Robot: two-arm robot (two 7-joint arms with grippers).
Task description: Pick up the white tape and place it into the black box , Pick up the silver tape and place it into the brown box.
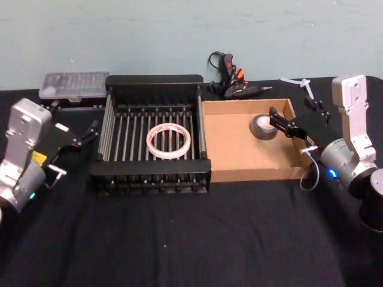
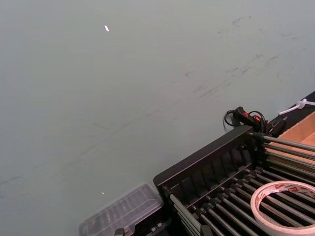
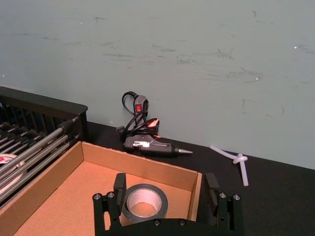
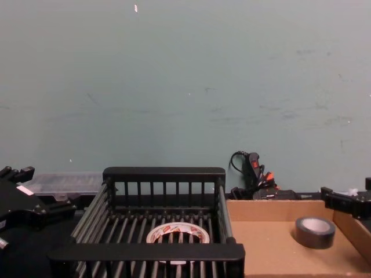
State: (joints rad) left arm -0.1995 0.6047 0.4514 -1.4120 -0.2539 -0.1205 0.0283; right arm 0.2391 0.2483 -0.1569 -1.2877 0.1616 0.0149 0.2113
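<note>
The white tape [image 1: 169, 141] lies flat on the barred floor of the black box [image 1: 149, 168], and it shows again as the white tape [image 2: 280, 206] from the left wrist. In the brown box [image 1: 227, 149] the silver tape [image 1: 263, 127] lies flat near the far right corner. My right gripper [image 1: 277, 122] hovers just right of the silver tape [image 3: 144, 201], open, with its fingers [image 3: 119, 186] spread wider than the roll and not touching it. My left gripper [image 1: 90, 133] sits left of the black box, apart from it.
A black glue gun [image 1: 230, 81] with a coiled cord lies behind the boxes by the wall. A clear plastic case [image 1: 73, 85] sits at the back left, and a white plastic tie [image 1: 302, 84] at the back right. Black cloth covers the table front.
</note>
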